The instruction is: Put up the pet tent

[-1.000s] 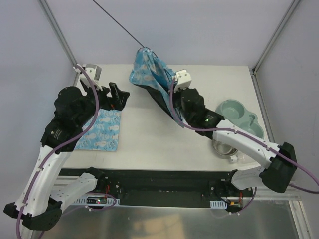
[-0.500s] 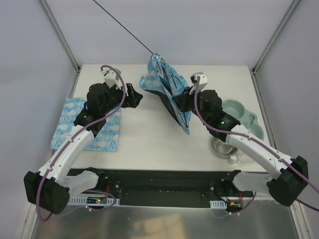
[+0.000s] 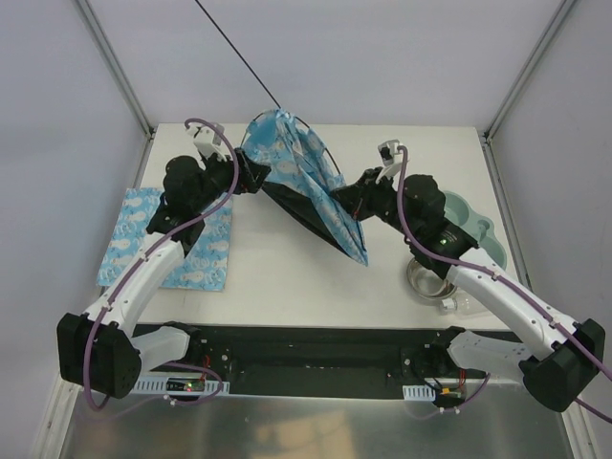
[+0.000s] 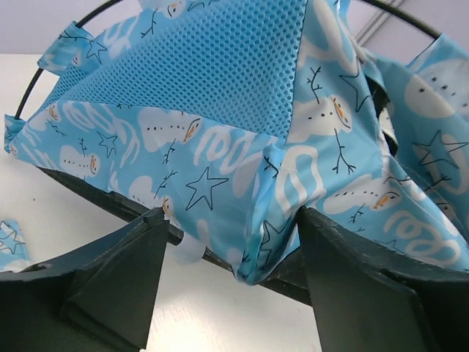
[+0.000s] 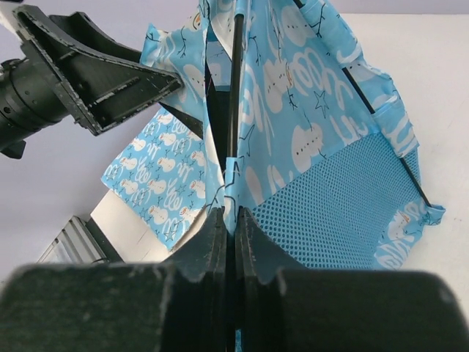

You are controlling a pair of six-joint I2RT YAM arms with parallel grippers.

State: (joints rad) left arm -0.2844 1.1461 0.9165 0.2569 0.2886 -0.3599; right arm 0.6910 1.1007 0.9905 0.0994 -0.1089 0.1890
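The pet tent [image 3: 304, 186] is held tilted by the right jaws, closed on its pole [image 5: 235, 110], so its lower edge [image 4: 253, 264] can be taken by the open left jaws.

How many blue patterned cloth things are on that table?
2. The pet tent is at the back middle of the table. The flat mat lies near the left edge. A smaller piece could be hidden behind the tent's folds.

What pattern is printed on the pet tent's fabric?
The pet tent is light blue with white snowmen, stars and swirls; the left wrist view shows it best.
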